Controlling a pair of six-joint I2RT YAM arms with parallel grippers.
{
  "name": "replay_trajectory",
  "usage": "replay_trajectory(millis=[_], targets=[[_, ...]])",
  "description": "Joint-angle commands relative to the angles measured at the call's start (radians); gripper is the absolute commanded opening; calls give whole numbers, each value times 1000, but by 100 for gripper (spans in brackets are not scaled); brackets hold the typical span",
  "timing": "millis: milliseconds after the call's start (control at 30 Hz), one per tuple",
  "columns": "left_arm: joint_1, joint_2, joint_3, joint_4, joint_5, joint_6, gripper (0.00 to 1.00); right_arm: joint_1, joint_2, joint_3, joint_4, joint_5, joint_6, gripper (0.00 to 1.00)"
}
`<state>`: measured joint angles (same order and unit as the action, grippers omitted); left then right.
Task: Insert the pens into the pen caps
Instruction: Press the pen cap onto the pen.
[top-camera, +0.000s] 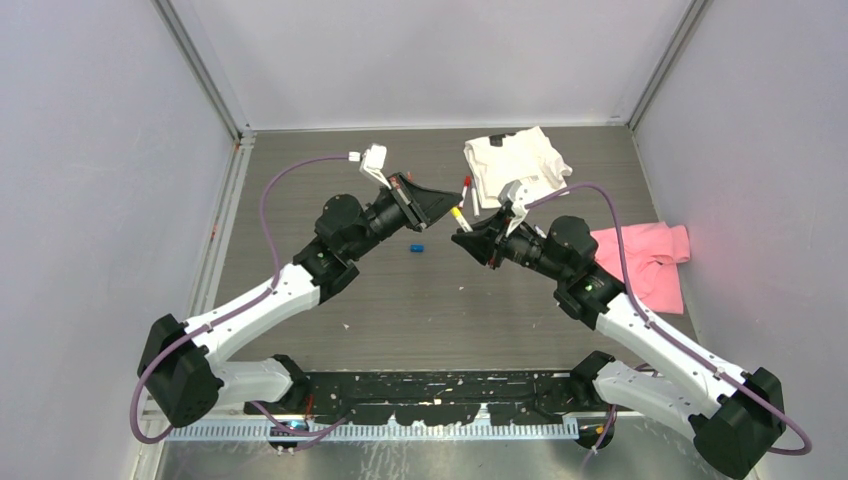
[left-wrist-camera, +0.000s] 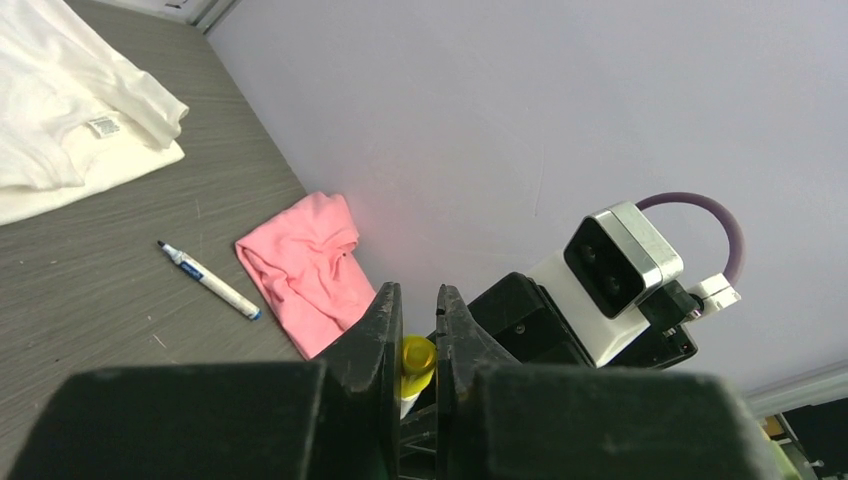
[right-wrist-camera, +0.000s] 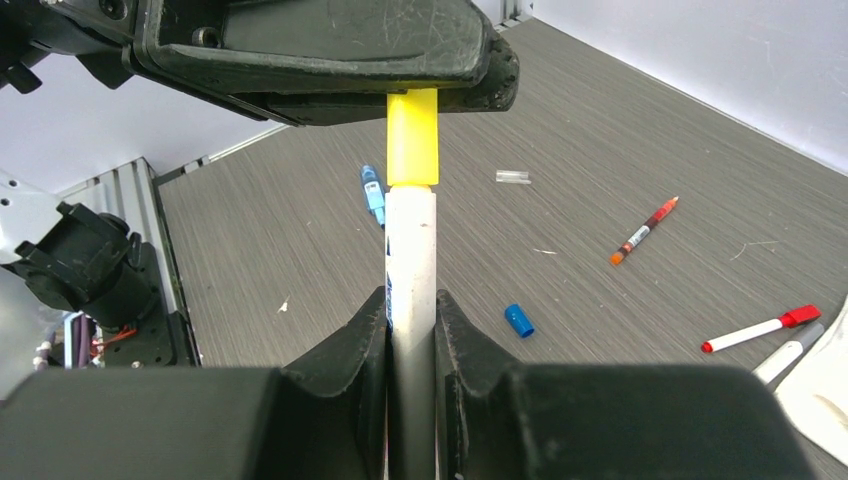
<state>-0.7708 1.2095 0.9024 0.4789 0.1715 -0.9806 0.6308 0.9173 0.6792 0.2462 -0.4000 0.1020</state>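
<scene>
The left gripper (left-wrist-camera: 418, 305) is clenched on the yellow cap (left-wrist-camera: 417, 362), its two black fingers pinching the closed end. The cap is a short sleeve of hard, matte plastic that looks round in the left wrist view. I judge it light and stiff enough to take a firm squeeze. It also looks smooth enough to twist or pop free if pinched off-centre, so its sides near the closed end are the place to hold it.

The cap's open mouth sits over the tip of the white pen (right-wrist-camera: 412, 250), touching the barrel; whether it is fully seated I cannot tell. The pen is a thin, rigid, glossy round barrel with blue print. It is probably almost weightless and liable to slide along its length under a push, so a hold low on the barrel, in line with the cap, suits it.

The right gripper (right-wrist-camera: 412, 298) is closed around just that lower part, and the barrel runs straight out between its fingers. To the right of this gripper in its own view, several things lie on the grey wood-grain tabletop (right-wrist-camera: 600, 120). Among them are a blue cap (right-wrist-camera: 517, 320), a dark red pen (right-wrist-camera: 645, 230) and a red-capped pen (right-wrist-camera: 760, 329).
</scene>
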Motion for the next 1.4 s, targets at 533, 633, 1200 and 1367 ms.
replay_trajectory(millis=[533, 633, 1200, 1367], targets=[[-244, 29, 124, -536, -269, 175, 0, -16, 123, 250, 79, 68, -202, 1], [-243, -4, 113, -606, -300, 238, 1, -47, 130, 272, 82, 38, -163, 1], [-129, -44, 41, -660, 90, 463, 1, -129, 143, 308, 177, -260, 60, 1], [-86, 10, 120, -811, 147, 466, 0, -129, 141, 324, 92, -210, -75, 1]])
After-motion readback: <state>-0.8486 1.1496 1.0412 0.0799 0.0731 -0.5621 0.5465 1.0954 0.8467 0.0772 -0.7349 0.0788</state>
